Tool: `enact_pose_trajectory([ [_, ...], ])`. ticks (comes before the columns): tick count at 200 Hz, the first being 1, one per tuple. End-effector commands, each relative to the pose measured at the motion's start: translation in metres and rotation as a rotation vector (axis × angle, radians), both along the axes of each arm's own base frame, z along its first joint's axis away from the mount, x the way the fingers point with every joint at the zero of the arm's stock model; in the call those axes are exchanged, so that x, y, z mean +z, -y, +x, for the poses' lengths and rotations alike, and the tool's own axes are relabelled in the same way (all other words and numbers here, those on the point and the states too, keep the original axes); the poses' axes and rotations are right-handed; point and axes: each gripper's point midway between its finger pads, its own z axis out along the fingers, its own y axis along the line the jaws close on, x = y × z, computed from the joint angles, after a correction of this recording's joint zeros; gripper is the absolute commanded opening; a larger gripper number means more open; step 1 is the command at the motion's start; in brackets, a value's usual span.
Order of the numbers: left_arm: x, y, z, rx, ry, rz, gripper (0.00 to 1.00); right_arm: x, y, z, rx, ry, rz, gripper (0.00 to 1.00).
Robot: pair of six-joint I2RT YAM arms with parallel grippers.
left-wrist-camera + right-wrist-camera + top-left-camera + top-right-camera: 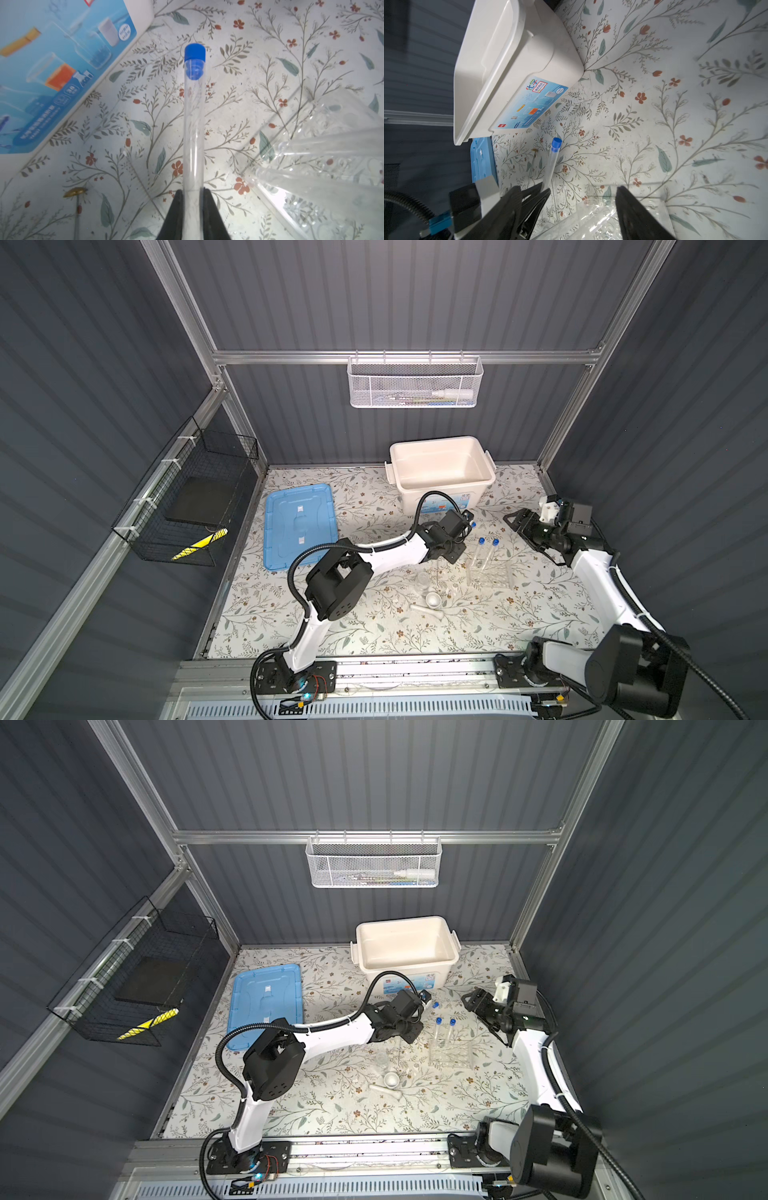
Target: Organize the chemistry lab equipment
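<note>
left hand (192, 194) pinching test tube (193, 124), arm stretched toward middle | right hand (568, 189) spread, arm bent

The left arm (395, 551) and the right arm (598, 585) look the same: long white parts joined by big black blocks. A black ribbed cable (402, 199) runs along each arm, and each stands on a flat black plate (324, 674). The fingers (633, 214) are black and pointed.

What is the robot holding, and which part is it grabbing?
The left gripper pinches a blue-capped test tube by its clear body, far from the cap. The right gripper is open and holds nothing.
</note>
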Motion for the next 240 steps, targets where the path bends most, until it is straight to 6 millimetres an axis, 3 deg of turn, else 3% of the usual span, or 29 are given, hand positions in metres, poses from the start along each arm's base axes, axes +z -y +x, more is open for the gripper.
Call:
enact_pose_trajectory([
  [1,0.02,0.0,0.009,-0.045,0.077,-0.018,0.14,0.007,-0.012,0.008,0.093,0.01,0.066,0.7],
  [44,0.02,0.011,0.017,-0.142,0.154,0.001,0.14,0.0,-0.022,0.027,0.156,-0.026,0.167,0.59],
  [69,0.023,0.013,0.021,-0.159,0.178,-0.014,0.14,-0.015,-0.027,0.034,0.185,-0.082,0.221,0.55],
  [136,0.025,0.025,0.017,-0.271,0.184,-0.085,0.14,-0.029,-0.032,0.044,0.228,-0.121,0.276,0.53],
  [240,0.023,0.031,0.008,-0.33,0.158,-0.114,0.14,-0.031,-0.039,0.05,0.25,-0.116,0.336,0.46],
])
